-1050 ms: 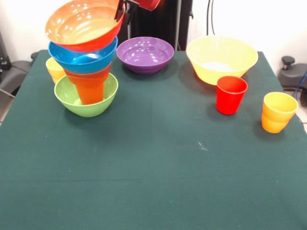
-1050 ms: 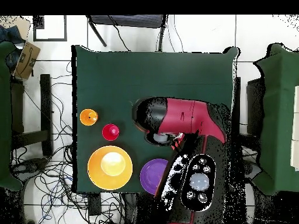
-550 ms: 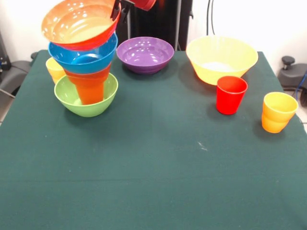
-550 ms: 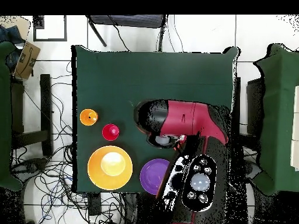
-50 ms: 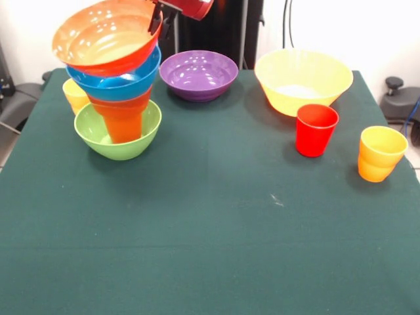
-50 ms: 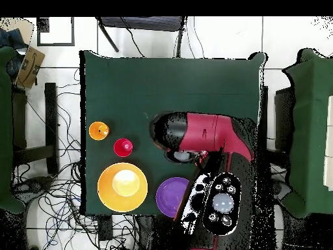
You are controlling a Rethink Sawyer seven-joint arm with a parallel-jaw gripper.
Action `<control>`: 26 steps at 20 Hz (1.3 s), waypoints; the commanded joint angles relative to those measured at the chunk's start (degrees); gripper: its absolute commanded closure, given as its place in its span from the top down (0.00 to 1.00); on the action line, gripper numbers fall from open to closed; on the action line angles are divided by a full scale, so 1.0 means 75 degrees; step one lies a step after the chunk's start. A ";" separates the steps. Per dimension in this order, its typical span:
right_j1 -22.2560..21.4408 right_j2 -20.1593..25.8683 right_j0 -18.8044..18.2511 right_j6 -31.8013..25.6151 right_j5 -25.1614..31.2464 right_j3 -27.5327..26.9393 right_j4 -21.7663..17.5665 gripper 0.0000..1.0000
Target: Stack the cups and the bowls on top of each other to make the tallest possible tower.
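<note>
Gripper (image 5: 159, 14) is pinching the rim of the wide shallow orange bowl (image 5: 105, 36) at its 2 o'clock edge; opening width unclear. Bowl is tilting, mouth facing up and toward 7 o'clock, atop the tower (image 5: 118, 98).

Bulky arm (image 6: 208, 133) shelled in glossy crimson red, capped by a rounded black end. Carried a black oval panel (image 6: 220, 203) studded with pale round buttons. Showed dark claw hardware (image 5: 159, 16) beneath a red housing.

I see a green-clothed table (image 5: 216, 249) carrying 6 things directly: green bowl (image 5: 98, 138), purple bowl (image 5: 199, 75), big yellow bowl (image 5: 303, 81), yellow cup (image 5: 73, 95), red cup (image 5: 315, 130), yellow-orange cup (image 5: 381, 153).
</note>
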 commanded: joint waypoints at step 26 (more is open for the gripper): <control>0.0414 0.0548 -0.0081 -0.0058 -0.0834 0.0571 -0.0548 0.00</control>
